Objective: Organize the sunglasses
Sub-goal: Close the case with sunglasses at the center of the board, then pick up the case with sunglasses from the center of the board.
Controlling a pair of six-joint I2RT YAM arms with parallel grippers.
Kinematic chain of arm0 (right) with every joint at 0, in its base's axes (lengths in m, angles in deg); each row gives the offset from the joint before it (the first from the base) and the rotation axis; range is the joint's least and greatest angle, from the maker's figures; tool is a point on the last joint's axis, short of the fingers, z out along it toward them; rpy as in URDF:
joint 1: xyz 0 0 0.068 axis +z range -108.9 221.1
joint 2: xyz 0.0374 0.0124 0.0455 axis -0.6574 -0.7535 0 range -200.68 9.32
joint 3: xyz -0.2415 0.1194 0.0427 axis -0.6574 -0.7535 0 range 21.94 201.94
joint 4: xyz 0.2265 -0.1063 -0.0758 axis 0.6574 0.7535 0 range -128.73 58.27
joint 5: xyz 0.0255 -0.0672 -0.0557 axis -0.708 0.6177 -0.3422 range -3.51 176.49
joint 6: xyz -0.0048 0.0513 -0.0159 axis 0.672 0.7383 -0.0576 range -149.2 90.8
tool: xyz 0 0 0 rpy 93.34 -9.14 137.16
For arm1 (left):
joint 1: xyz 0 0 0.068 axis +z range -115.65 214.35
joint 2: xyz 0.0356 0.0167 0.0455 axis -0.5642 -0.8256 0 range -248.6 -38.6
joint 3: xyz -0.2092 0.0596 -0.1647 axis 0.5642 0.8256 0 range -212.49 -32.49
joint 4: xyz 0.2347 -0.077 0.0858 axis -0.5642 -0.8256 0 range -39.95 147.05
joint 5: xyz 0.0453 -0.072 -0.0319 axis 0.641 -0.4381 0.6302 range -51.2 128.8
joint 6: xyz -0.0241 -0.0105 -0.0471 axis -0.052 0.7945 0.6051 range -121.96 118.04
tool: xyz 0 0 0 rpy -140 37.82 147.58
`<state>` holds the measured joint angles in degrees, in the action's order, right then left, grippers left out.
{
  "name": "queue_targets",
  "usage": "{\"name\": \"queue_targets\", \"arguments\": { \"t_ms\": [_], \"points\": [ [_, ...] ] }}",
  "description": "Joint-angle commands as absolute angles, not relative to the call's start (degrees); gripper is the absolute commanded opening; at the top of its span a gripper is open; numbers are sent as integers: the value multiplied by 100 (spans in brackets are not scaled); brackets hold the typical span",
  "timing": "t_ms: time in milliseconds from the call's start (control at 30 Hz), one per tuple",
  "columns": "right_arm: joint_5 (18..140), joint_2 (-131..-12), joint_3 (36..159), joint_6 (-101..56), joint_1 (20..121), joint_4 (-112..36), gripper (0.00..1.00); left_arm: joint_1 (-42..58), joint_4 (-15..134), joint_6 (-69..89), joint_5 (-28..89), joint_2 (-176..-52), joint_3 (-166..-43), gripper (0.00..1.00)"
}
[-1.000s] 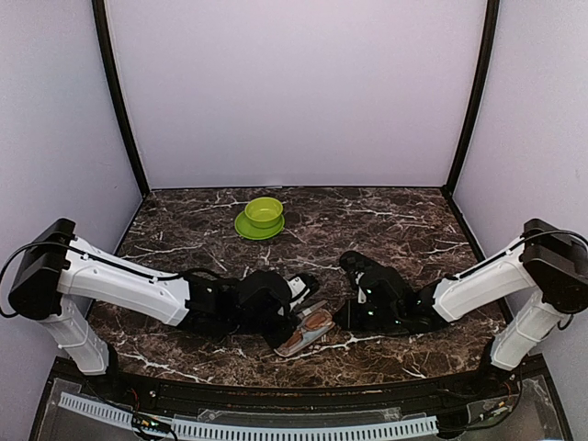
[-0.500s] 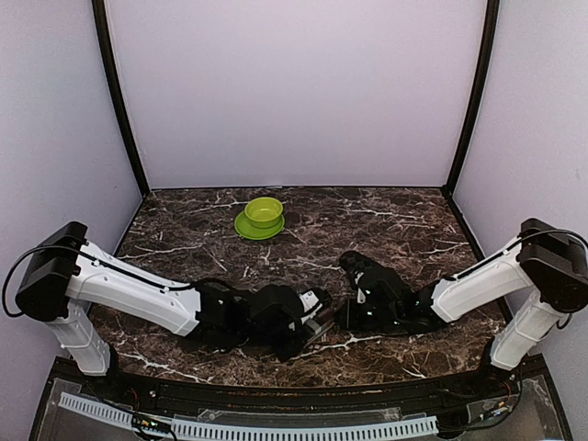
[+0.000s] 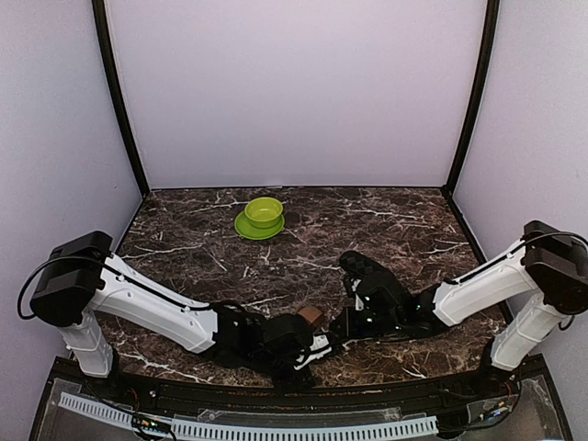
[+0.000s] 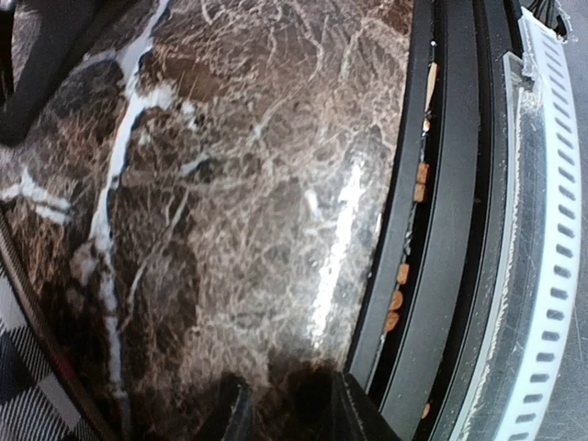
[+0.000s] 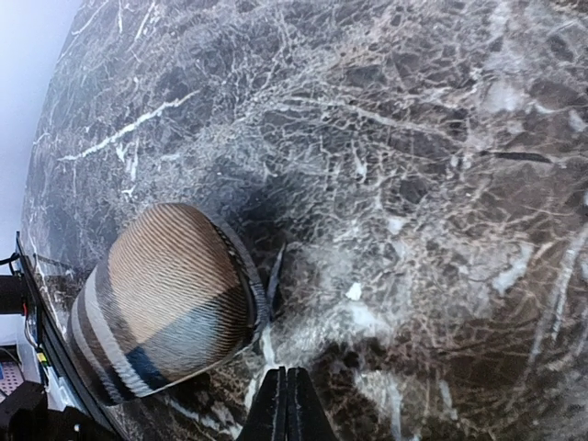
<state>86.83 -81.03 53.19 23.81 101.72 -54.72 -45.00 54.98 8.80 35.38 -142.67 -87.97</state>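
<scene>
The left gripper (image 4: 289,409) now sits low at the front edge of the counter (image 4: 257,165). Its fingers are parting, with only bare marble between them. A second ago it was up against the open striped case (image 5: 165,294), farther from that edge. The case now looks shut and lies near the middle of the front edge, just beside the right gripper (image 5: 287,402), whose fingers are pressed together on nothing. No sunglasses show in any view. The reddish pair that lay in the open case is probably packed inside, so that pair seems done.
</scene>
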Motion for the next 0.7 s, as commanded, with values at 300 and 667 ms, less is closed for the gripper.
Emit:
{"name": "queue_targets", "arguments": {
  "t_ms": [300,667],
  "points": [
    [8983,-7011,5196,1851,9911,-5018,16,-4436,4879,1038,4745,-12582,-8680,62],
    [8604,-7217,5321,1484,9657,-5163,50,-3711,3566,1448,4898,-13330,-9672,98]
  ]
}}
